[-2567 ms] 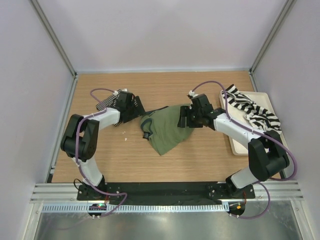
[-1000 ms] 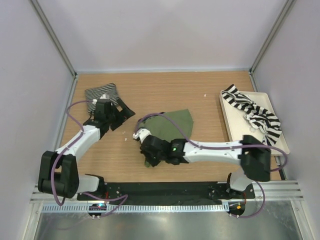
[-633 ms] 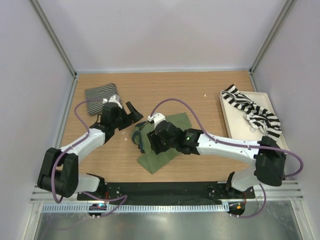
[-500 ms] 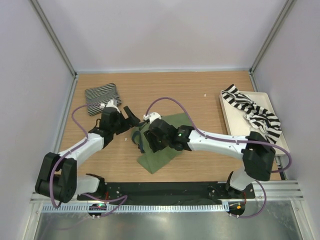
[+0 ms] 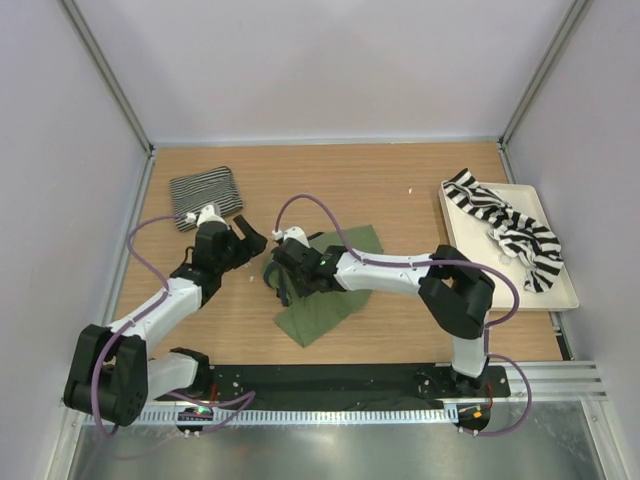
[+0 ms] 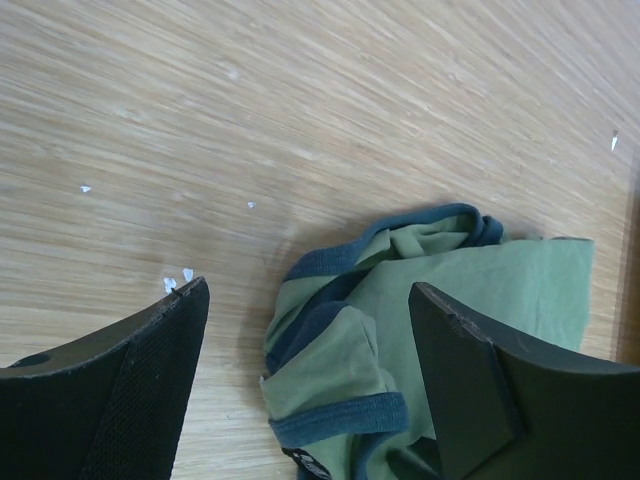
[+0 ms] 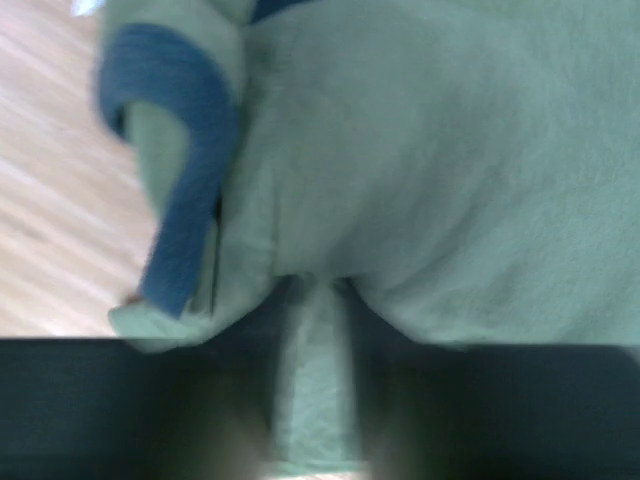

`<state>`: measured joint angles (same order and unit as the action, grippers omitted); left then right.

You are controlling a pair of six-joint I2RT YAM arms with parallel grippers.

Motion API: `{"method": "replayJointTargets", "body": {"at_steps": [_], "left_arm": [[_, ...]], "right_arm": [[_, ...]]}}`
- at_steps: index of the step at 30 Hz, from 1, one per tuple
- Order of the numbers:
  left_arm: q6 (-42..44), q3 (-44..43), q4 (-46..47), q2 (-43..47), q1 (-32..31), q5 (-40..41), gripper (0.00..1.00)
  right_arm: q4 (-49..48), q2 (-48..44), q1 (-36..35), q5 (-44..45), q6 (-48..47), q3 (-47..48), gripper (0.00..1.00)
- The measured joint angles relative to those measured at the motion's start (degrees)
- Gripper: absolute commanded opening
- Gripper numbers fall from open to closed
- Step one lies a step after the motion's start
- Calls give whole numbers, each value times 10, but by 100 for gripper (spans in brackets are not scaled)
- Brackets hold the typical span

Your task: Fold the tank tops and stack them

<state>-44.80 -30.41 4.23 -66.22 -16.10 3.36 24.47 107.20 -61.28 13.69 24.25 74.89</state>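
So the right tool [image 5: 290,266] is down on the bunched-up left end of the olive green tank top [image 5: 335,292]. The wrist cam is blurry, but you can see a ridge of the green cloth [image 7: 430,180] pinched between its two dark fingers [image 7: 210,420], so it's clamped on the top. The dark blue trim [image 7: 180,150] curls up just left of that pinch.

The left tool [image 5: 245,245] sits just left of the same bunched end, with its fingers [image 6: 130,380] well apart and nothing between them but table and the edge of the green top [image 6: 470,290].

The olive top lies crumpled around the middle of the table [image 5: 400,325]. The pinstriped tank top [image 5: 205,187] is folded at the far left corner. The broad-striped tank top [image 5: 505,220] is draped loosely over the cream tray [image 5: 560,292] on the right.
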Motion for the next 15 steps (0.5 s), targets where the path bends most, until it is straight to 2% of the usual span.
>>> {"method": "replayJointTargets", "body": {"at_steps": [2,8,11,15], "left_arm": [[0,-1,-2,-10,0,-4,82],[1,-16,-1,-45,0,-37,81],[2,-18,2,-57,0,-54,81],[3,-18,8,-62,0,-74,81]], "right_arm": [[3,11,3,10,7,0,2],[-9,-30,33,22,34,-52,1],[-21,-123,62,32,52,-122,1],[-56,-323,132,49,100,-244,1]]}}
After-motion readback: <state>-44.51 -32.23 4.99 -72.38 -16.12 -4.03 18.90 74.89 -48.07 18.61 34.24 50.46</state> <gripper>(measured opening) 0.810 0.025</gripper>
